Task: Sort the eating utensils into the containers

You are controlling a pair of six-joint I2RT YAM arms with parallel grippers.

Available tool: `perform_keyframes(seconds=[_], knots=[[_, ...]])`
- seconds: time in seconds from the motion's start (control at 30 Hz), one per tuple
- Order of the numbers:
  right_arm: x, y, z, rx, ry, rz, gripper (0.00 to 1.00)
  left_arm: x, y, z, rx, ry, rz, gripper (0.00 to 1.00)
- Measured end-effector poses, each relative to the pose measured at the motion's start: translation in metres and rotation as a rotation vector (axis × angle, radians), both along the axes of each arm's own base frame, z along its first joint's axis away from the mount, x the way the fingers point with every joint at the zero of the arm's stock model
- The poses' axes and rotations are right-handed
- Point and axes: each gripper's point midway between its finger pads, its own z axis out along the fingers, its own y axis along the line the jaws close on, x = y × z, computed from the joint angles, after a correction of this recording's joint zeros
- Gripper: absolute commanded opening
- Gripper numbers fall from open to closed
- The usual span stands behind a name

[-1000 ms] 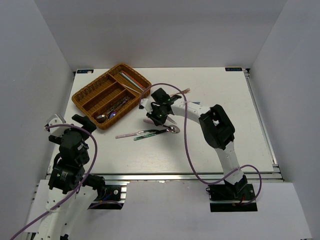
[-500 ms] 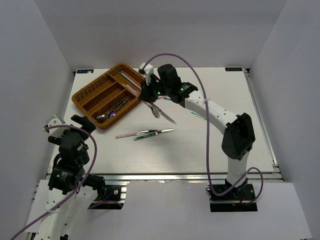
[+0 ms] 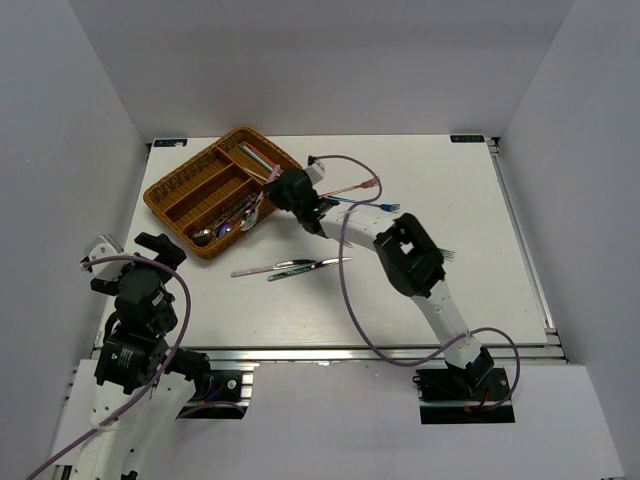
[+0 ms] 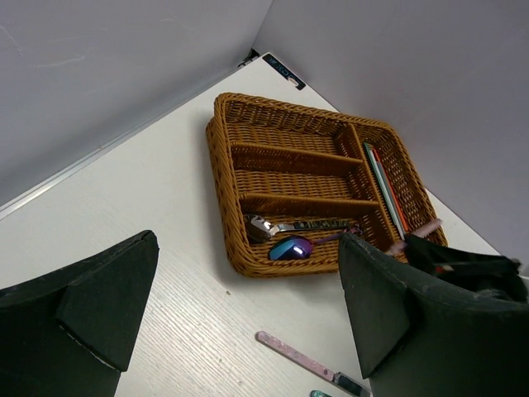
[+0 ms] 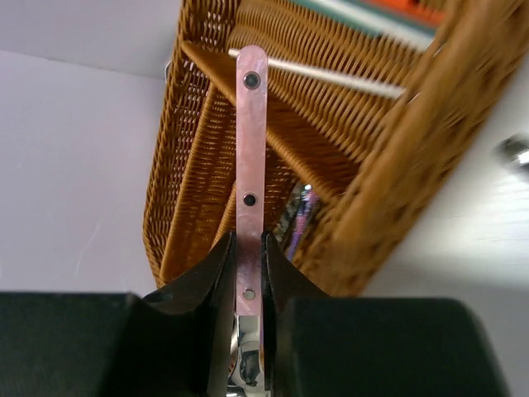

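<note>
From above, the right gripper point(image 3: 283, 190) stands at the near right rim of the wicker tray point(image 3: 190, 162), closed on a pink-handled utensil point(image 3: 268, 176). Several utensils wait on the table: a pink one and a green one point(image 3: 295, 266) side by side, and a rose-gold fork point(image 3: 358, 188) further right. The left gripper point(image 3: 130, 250) rests near its base, well apart from all of them.

In the left wrist view its fingers point(image 4: 99, 306) stand wide open, with nothing between them. Beyond them the tray point(image 4: 219, 165) holds a purple-blue spoon point(image 4: 289, 247) in the nearest compartment, and long thin pieces lie in the far right one.

In the right wrist view the fingers point(image 5: 285, 285) pinch the pink handle point(image 5: 250, 157), which points over the tray wall point(image 5: 388, 190). Its working end is hidden.

I judge this to be the placing step. The next move calls for lowering the utensil into the proper compartment, in line with the dividers, and only then opening the fingers.
</note>
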Motion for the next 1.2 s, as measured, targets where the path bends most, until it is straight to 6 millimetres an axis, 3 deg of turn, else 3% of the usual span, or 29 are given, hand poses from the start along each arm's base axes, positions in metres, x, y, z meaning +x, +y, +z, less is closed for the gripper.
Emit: perform_keyframes(seconds=[0.07,0.2,0.33,0.5,0.6,0.73,0.8,0.83,0.87,0.9,1.0,1.1,1.2], knots=[[-0.001,0.022,-0.009,0.023,0.016,-0.037,0.00,0.000,0.000,0.000,0.000,0.000,0.001,0.98],[-0.017,0.049,-0.003,0.091,0.034,-0.071,0.00,0.000,0.000,0.000,-0.001,-0.001,0.002,0.98],[-0.027,0.059,0.000,0.135,0.049,-0.091,0.00,-0.001,0.000,0.001,-0.004,-0.008,-0.006,0.98],[-0.018,0.066,-0.004,0.144,0.030,-0.122,0.00,-0.002,-0.001,0.003,-0.007,-0.018,-0.013,0.98],[-0.012,0.074,-0.009,0.154,0.023,-0.123,0.11,-0.003,-0.001,0.004,-0.009,-0.026,-0.016,0.98],[-0.013,0.080,-0.020,0.137,0.026,-0.112,0.50,-0.004,-0.002,0.006,-0.010,-0.033,-0.023,0.98],[-0.016,0.078,-0.025,0.116,0.020,-0.100,0.59,-0.003,-0.003,0.006,-0.008,-0.032,-0.028,0.98],[-0.019,0.078,-0.020,0.123,0.009,-0.093,0.77,-0.003,-0.003,0.006,-0.007,-0.031,-0.029,0.98],[-0.022,0.073,-0.015,0.120,-0.001,-0.086,0.87,-0.003,-0.003,0.006,-0.006,-0.030,-0.032,0.98],[-0.026,0.069,-0.007,0.123,-0.018,-0.077,0.89,-0.003,-0.003,0.006,-0.005,-0.030,-0.033,0.98],[-0.044,0.046,0.022,0.085,-0.066,-0.043,0.89,-0.003,-0.004,0.006,0.000,-0.026,-0.039,0.98],[-0.059,0.014,0.070,0.069,-0.150,-0.019,0.89,-0.001,-0.008,0.005,0.011,-0.018,-0.063,0.98],[-0.073,-0.038,0.126,0.013,-0.255,-0.005,0.89,0.009,-0.019,0.004,0.025,0.005,-0.126,0.98]])
